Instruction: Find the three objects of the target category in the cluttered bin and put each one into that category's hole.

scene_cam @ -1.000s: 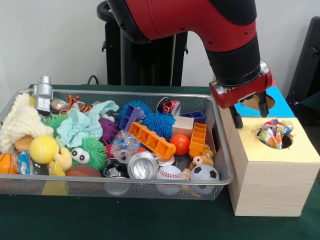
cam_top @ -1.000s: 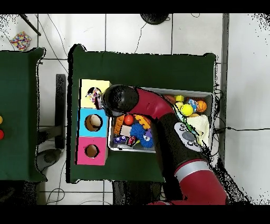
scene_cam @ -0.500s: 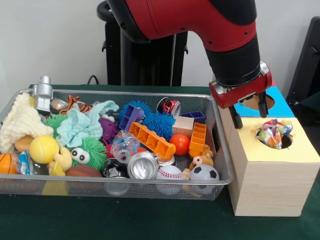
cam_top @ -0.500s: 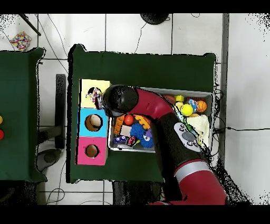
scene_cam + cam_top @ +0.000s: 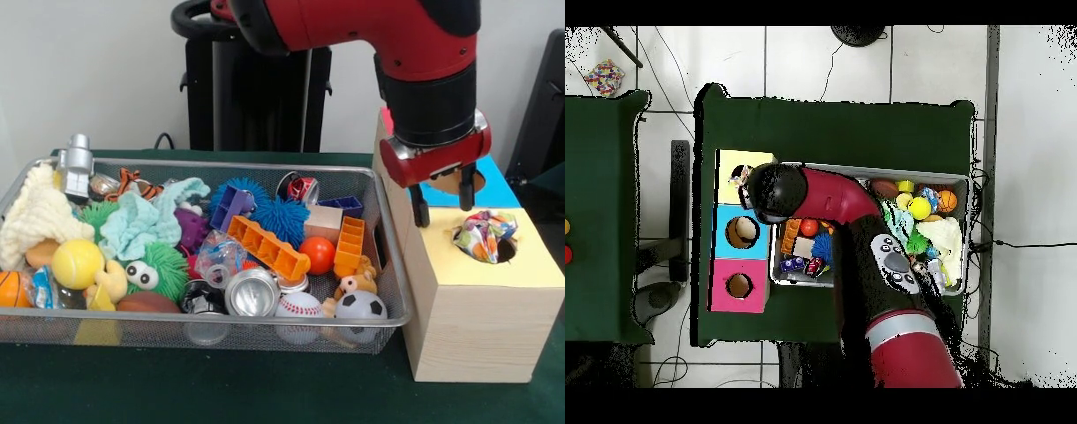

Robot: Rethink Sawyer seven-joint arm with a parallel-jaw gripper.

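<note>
My gripper hangs open and empty over the wooden hole box, just left of and behind the yellow hole. A multicoloured cloth bundle sits stuffed in that hole, partly sticking out. In the wire bin lie a cream knitted cloth at the left and a mint-green cloth beside it. In the overhead view the arm's wrist covers the gripper at the edge of the yellow box top.
Behind the yellow section lie the box's blue section and pink section, each with a hole. The bin also holds balls, spiky toys, orange blocks, cans and a small bear.
The arm has swung slightly sideways, with the open gripper's fingers staying about where they were over the hole box. The cloth bundle stays in the yellow hole.
</note>
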